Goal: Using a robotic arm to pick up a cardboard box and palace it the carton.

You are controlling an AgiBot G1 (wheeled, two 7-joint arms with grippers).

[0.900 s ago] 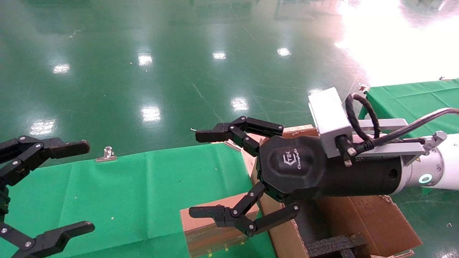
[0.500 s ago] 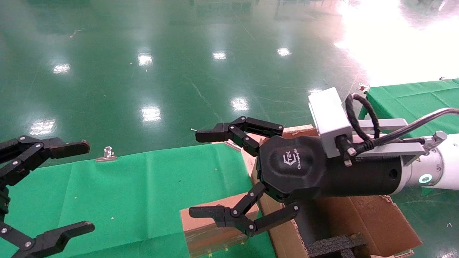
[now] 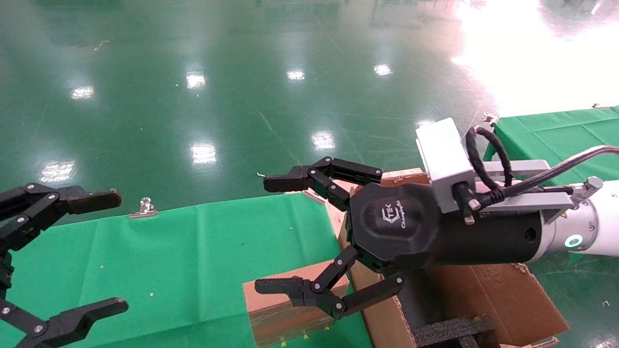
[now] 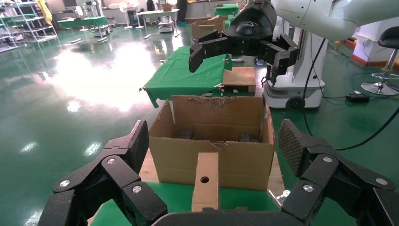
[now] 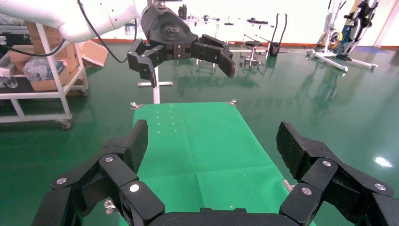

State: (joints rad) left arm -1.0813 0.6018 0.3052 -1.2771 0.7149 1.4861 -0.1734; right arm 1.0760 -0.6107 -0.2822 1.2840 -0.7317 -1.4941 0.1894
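Head view: the right gripper (image 3: 273, 237), on the glossy white robotic arm (image 3: 592, 227) with its green ring light, hangs with its jaws spread wide and holding nothing, above the right end of the green-covered table (image 3: 169, 251) and beside the carton (image 3: 488, 295). The cardboard box (image 3: 285, 309) stands on its long narrow side on the green cloth just under the lower finger, close against the carton's left wall, and nothing touches it. In the left wrist view the same box (image 4: 205, 181) shows edge-on as a thin brown slab with a round hole in it, lying in front of the carton (image 4: 211, 160), whose ragged flaps stand open over dark foam blocks inside. The left gripper (image 3: 72, 251) hovers at the far left end of the table, also spread wide and empty, well apart from the box. The box looks light and fairly stiff, though thin cardboard of this kind would likely dent under a hard squeeze, and the clear tape on its face may be slick. A sound hold would probably be across its two long side edges near the middle, with the pads on bare cardboard and not on tape, and only moderate pressure. The pick has not begun.
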